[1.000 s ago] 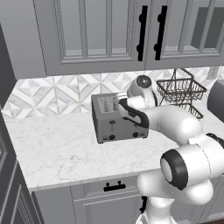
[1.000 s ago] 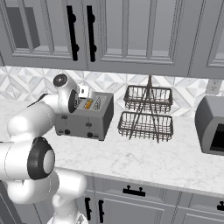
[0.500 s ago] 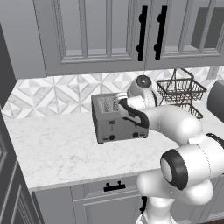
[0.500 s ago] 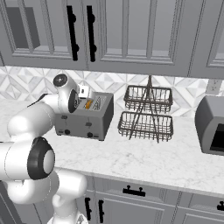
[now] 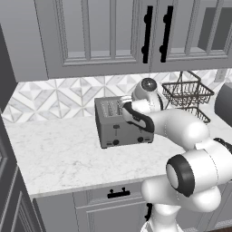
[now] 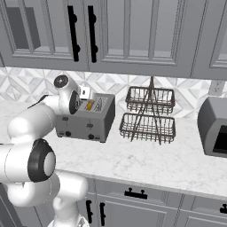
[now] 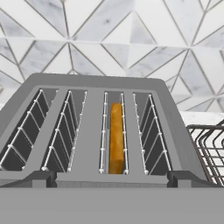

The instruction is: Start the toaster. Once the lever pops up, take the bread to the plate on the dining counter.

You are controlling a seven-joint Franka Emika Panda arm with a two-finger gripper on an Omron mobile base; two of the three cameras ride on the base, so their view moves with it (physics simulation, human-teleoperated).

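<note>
the white arm (image 5: pixel 181 127) reaches forward from the base, elbow bent, its wrist turned downward. the gripper (image 6: pixel 85 93) hangs low with its jaws spread wide, gripping nothing.

Counter left of toaster (image 5: pixel 123 123): bare marble (image 5: pixel 59 149) across the lower left of the left base view; open passage.
Above toaster: cabinet doors (image 5: pixel 104 36) overhang along the frame top; a gap stays between the slots and the cabinet underside.
Right of toaster: two-tier wire basket (image 6: pixel 148 116) stands near, centre of the right base view; narrow lane between them.
Far right: toaster oven (image 6: pixel 215 127) blocks the right edge.
Behind: tiled wall (image 7: pixel 109 39) close behind the slots.
Slots: bread (image 7: pixel 116 138) occupies the third slot from left; others free.
</note>
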